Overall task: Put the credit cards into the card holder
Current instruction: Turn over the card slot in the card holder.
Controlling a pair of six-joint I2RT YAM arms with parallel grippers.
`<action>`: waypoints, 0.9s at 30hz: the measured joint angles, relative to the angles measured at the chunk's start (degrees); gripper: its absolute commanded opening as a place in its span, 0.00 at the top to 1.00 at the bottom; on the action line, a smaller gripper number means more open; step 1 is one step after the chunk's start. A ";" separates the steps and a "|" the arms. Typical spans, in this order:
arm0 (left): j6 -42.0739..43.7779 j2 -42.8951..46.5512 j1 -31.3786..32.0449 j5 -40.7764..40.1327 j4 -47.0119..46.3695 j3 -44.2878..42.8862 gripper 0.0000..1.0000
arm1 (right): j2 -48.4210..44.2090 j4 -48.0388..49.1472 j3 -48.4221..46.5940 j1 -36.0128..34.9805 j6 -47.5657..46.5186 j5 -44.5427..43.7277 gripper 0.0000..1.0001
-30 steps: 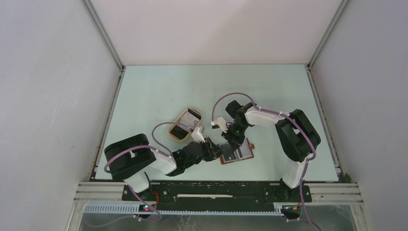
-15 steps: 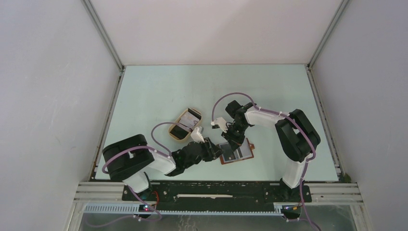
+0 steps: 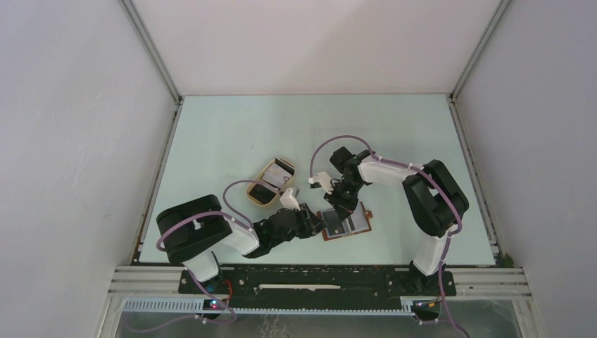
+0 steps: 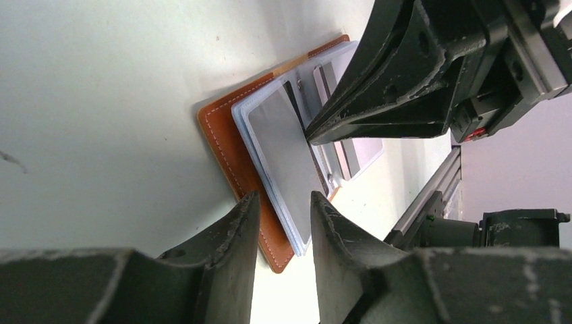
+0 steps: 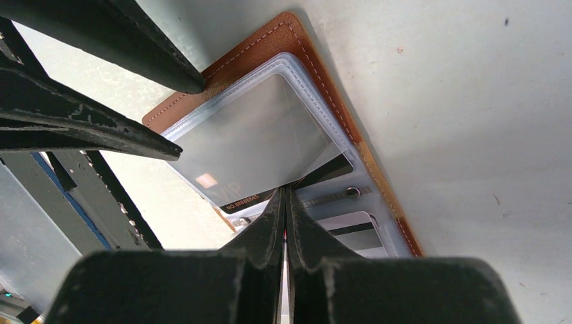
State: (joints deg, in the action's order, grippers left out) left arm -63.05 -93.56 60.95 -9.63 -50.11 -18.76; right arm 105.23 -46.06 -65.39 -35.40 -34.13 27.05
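The reddish-brown card holder [image 3: 350, 227] lies open on the table, clear sleeves up; it also shows in the left wrist view [image 4: 229, 145] and the right wrist view [image 5: 270, 40]. A dark card [image 5: 249, 142] with gold print sits mostly inside its left sleeve and looks grey in the left wrist view [image 4: 283, 148]. My right gripper [image 5: 284, 192] is shut, its tips pressed against that card's near edge at the holder's spine [image 3: 340, 209]. My left gripper [image 4: 283, 223] is open, its fingers either side of the holder's left end [image 3: 324, 224]. Another card [image 5: 351, 229] sits in the right sleeve.
An oval tan tray [image 3: 267, 169] stands just behind the left gripper, with a whitish card [image 3: 281, 167] and a dark card [image 3: 259, 191] in it. The table's near rail runs close below the holder.
The left arm's shoulder and elbow have shifted slightly right. Both grippers and the holder stay almost where they were.
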 measured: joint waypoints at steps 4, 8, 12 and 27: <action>-0.02 -0.28 0.00 0.66 -0.35 -0.02 0.62 | 0.00 0.00 0.00 0.00 0.00 -0.02 0.93; 0.00 -0.28 0.00 0.83 -0.35 -0.02 0.63 | 0.00 0.00 0.00 0.00 0.00 -0.02 0.93; 0.00 -0.13 0.00 0.81 -0.22 -0.02 0.64 | 0.00 0.00 0.00 0.00 0.00 -0.02 0.93; 0.02 0.39 0.00 0.87 0.11 -0.09 0.69 | 0.00 0.00 -0.02 0.00 0.00 -0.02 0.93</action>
State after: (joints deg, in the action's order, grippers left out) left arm -63.02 -93.17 60.95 -8.75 -50.00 -18.85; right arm 105.23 -46.06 -65.41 -35.40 -34.13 27.03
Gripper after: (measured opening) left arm 0.317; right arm 0.069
